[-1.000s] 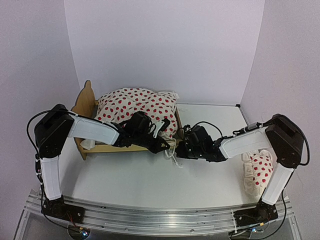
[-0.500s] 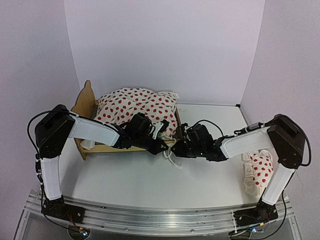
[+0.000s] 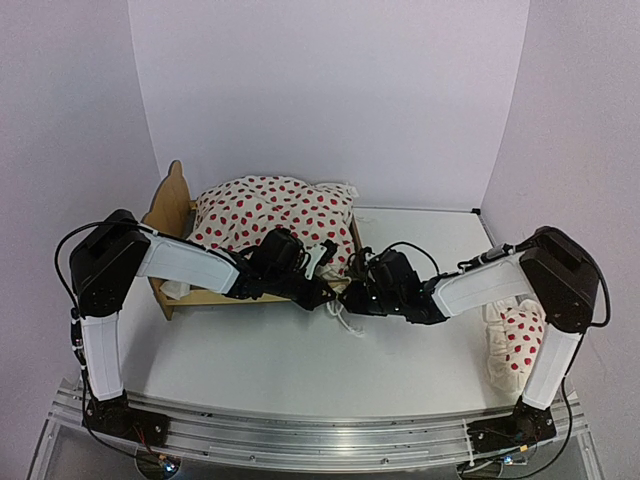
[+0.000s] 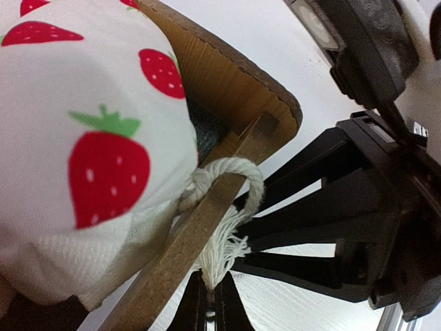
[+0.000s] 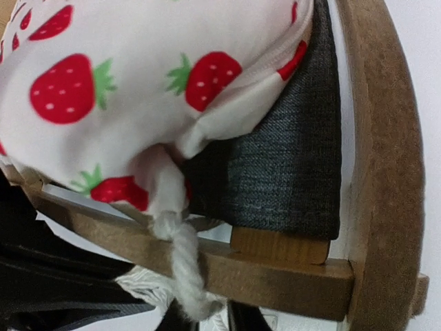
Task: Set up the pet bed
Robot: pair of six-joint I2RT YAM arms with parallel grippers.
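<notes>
The pet bed [image 3: 172, 205] stands at the back left with its headboard on the left. The strawberry-print duvet [image 3: 270, 210] is heaped on it. My left gripper [image 3: 318, 290] is at the bed's near foot corner. In the left wrist view it [image 4: 208, 293] is shut on the frayed end of a white cord [image 4: 227, 241] that loops over the side rail [image 4: 200, 227]. My right gripper [image 3: 352, 297] faces it from the right. In the right wrist view it [image 5: 210, 317] is closing on a second white cord [image 5: 180, 265] hanging over the rail [image 5: 289, 276], below the grey fabric base [image 5: 289, 158].
The small red-dotted pillow [image 3: 520, 338] lies at the right by the right arm's base. A loose white cord [image 3: 346, 318] trails on the table below the two grippers. White walls close in the back and both sides.
My right gripper has moved left, closer to the bed's foot corner and the left gripper. The left gripper has shifted only slightly.
</notes>
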